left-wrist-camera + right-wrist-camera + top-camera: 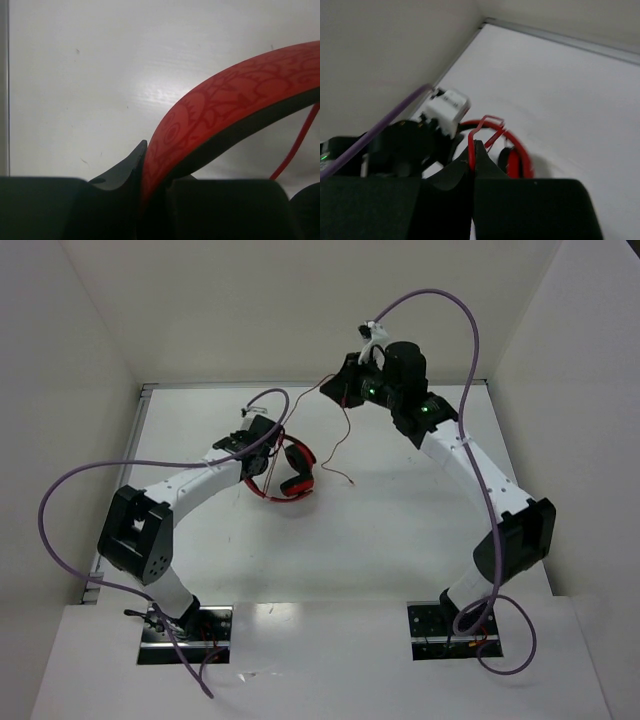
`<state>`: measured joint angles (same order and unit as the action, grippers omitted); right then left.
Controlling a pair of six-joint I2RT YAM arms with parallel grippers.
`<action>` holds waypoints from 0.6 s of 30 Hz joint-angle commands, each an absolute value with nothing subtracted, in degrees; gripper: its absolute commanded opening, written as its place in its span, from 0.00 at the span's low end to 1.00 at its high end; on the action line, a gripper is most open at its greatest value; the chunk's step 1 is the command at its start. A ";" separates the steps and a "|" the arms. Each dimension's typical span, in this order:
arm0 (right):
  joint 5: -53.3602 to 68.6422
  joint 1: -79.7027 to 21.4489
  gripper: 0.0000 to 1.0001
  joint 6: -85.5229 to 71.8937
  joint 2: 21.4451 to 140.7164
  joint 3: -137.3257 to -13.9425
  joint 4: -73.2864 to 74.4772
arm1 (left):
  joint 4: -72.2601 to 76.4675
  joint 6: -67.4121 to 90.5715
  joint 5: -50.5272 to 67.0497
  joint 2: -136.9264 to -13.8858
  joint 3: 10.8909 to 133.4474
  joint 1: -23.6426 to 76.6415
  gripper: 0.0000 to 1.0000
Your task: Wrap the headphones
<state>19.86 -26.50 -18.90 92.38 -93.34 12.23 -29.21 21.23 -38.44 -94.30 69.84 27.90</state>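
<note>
The red headphones (292,472) are held above the table's middle left, their band curving left under my left gripper (262,455). The left gripper (150,170) is shut on the patterned red band (225,102), black padding beneath it. The thin red cord (343,430) runs from the headphones up to my right gripper (330,387), raised at the back, with a loose end trailing to the right on the table. In the right wrist view the right gripper (473,150) is shut on the cord (479,126); the headphones (512,155) and left arm (415,140) lie below.
White walls enclose the table on the left, back and right, with a metal strip (200,386) along the back edge. Thick purple cables (445,302) loop above both arms. The arm bases (185,625) sit at the near edge.
</note>
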 commanded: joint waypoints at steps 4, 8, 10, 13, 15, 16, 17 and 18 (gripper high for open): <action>34.80 -33.03 0.00 -31.20 86.57 -84.55 1.06 | -11.09 34.96 -47.81 -97.21 72.50 22.07 0.00; 34.10 -39.98 0.00 -31.73 86.04 -81.66 -0.96 | -9.58 42.53 -46.06 -100.36 78.12 20.75 0.00; 33.05 -43.48 0.00 -32.95 86.04 -80.60 -1.75 | -10.20 45.95 -43.25 -102.38 83.02 20.13 0.00; 30.86 -46.66 0.00 -32.96 86.66 -77.97 -2.90 | -10.72 48.24 -38.16 -103.44 87.09 18.29 0.00; 26.91 -48.25 0.00 -32.43 86.66 -74.90 -2.90 | -10.72 50.09 -32.12 -103.45 89.99 15.92 0.00; 26.02 -48.77 0.00 -32.43 85.35 -73.49 -3.68 | -10.72 51.14 -30.25 -103.45 90.96 15.13 0.00; 24.19 -48.78 0.00 -33.21 84.73 -70.17 -4.21 | -10.72 51.15 -28.23 -103.45 92.97 14.25 0.00; 22.78 -48.78 0.00 -33.22 83.94 -68.40 -5.26 | -11.59 52.11 -25.25 -103.45 94.38 12.76 0.00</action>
<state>25.56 -47.53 -31.83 88.14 -72.86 0.40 -17.74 44.97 -32.45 -103.33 89.03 17.43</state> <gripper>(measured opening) 0.007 0.198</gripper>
